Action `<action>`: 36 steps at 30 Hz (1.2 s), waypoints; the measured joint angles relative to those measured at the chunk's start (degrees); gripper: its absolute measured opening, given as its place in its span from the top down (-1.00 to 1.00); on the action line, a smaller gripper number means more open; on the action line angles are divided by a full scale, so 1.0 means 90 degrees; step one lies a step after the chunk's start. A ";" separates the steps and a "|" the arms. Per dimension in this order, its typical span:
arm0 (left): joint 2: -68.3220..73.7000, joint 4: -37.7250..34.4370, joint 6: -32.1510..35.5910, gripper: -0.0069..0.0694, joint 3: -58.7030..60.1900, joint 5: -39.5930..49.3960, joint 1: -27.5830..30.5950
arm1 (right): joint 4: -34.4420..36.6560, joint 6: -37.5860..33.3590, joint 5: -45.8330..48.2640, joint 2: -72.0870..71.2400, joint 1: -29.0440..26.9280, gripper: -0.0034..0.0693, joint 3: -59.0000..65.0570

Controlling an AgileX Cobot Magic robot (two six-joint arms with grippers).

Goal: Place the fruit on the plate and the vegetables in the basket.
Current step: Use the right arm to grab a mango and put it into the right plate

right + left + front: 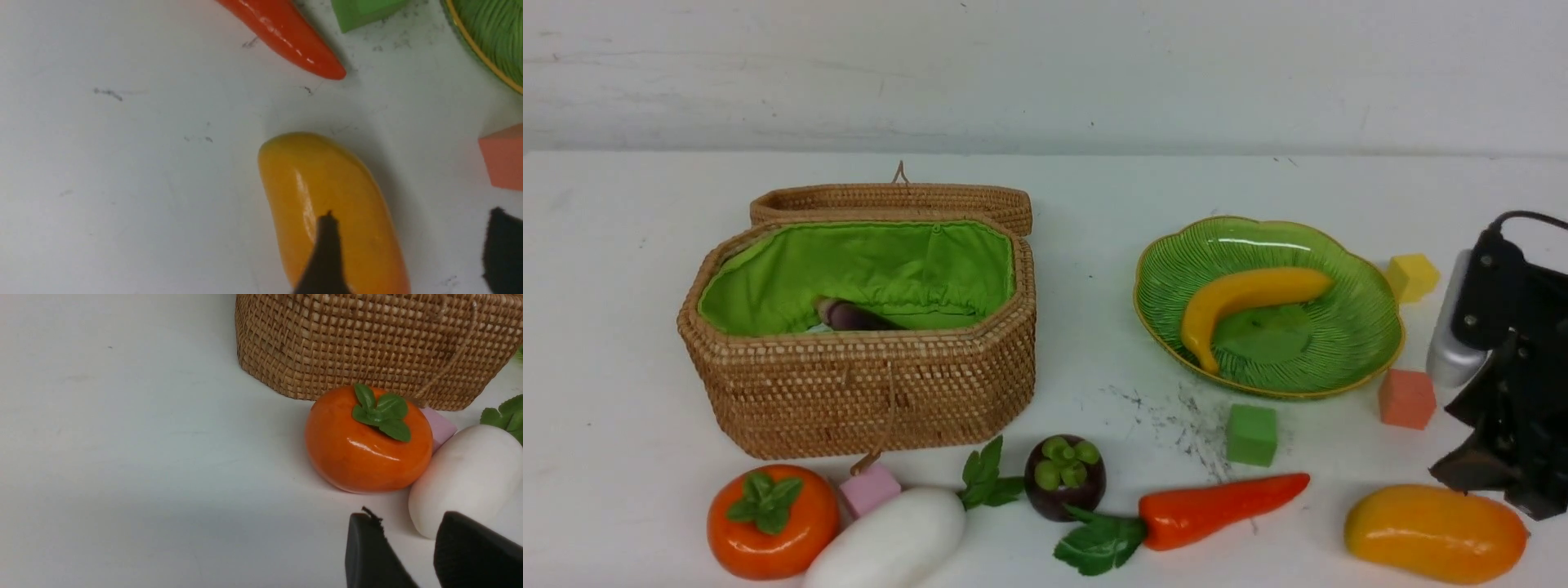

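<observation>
Our right gripper [412, 212] hangs over the table [122, 163] with its fingers [322, 253] spread wide; the mango [327, 179] lies partly under one finger, not pinched. Beyond the fingertips we see the carrot [286, 36] tip and the plate [496, 49] rim; the banana [1250, 294] lies on this plate. Our left gripper [406, 514] has its fingers a little apart, with nothing between them. Just ahead of them is the radish [461, 477], beside it the persimmon [359, 457], and behind both the basket [367, 339] with the eggplant [849, 314] inside.

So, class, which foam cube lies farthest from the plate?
The pink cube, beside the basket; the yellow cube, orange cube and green cube ring the plate.
</observation>
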 joint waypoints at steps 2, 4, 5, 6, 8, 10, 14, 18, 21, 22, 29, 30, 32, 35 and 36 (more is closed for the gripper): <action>0.0000 0.0000 0.0000 0.19 0.0000 0.0000 0.0000 | 0.0000 0.0139 -0.0016 -0.0016 0.0000 -0.86 0.0036; 0.0000 0.0000 0.0000 0.19 0.0000 0.0000 0.0000 | 0.0000 0.0152 -0.0154 0.0038 0.0000 -0.93 0.0112; 0.0000 0.0000 0.0000 0.19 0.0000 0.0000 0.0000 | -0.0020 0.0152 -0.0262 0.0087 0.0000 -0.95 0.0159; 0.0000 0.0000 0.0000 0.19 0.0000 0.0000 0.0000 | -0.0044 0.0152 -0.0352 0.0146 0.0000 -0.95 0.0191; 0.0000 0.0000 0.0000 0.19 0.0000 0.0000 0.0000 | -0.0126 0.0152 -0.0515 0.0319 0.0000 -0.96 0.0231; 0.0000 0.0000 0.0000 0.19 0.0000 0.0000 0.0000 | -0.0243 0.0152 -0.0615 0.0585 0.0000 -0.96 0.0251; 0.0000 0.0000 0.0000 0.19 0.0000 0.0000 0.0000 | -0.0476 0.0167 -0.0737 0.1284 0.0000 -0.96 0.0251; 0.0000 0.0000 0.0000 0.19 0.0000 0.0000 0.0000 | -0.0684 0.0263 -0.0871 0.2171 0.0000 -0.95 0.0251; 0.0000 0.0000 0.0000 0.19 0.0000 0.0000 0.0000 | -0.0769 0.0443 -0.0962 0.2365 0.0000 -0.86 0.0199; 0.0000 0.0000 0.0000 0.19 0.0000 0.0000 0.0000 | -0.0769 0.0468 -0.0962 0.2373 0.0000 -0.78 0.0182; 0.0000 0.0000 0.0000 0.19 0.0000 0.0000 0.0000 | -0.0660 0.0515 -0.0541 0.2021 0.0000 -0.72 -0.0199; 0.0000 0.0000 0.0000 0.19 0.0000 0.0000 0.0000 | -0.0568 0.0528 -0.0500 0.1878 0.0000 -0.72 -0.0335; 0.0000 0.0000 0.0000 0.19 0.0000 0.0000 0.0000 | -0.0202 0.0533 -0.0427 0.1599 0.0000 -0.72 -0.0700; 0.0000 0.0000 0.0000 0.19 0.0000 0.0000 0.0000 | 0.0609 0.0533 -0.0441 0.1231 0.0000 -0.72 -0.1560; 0.0000 0.0000 0.0000 0.19 0.0000 0.0000 0.0000 | 0.0922 0.0533 -0.0485 0.1192 0.0000 -0.72 -0.1777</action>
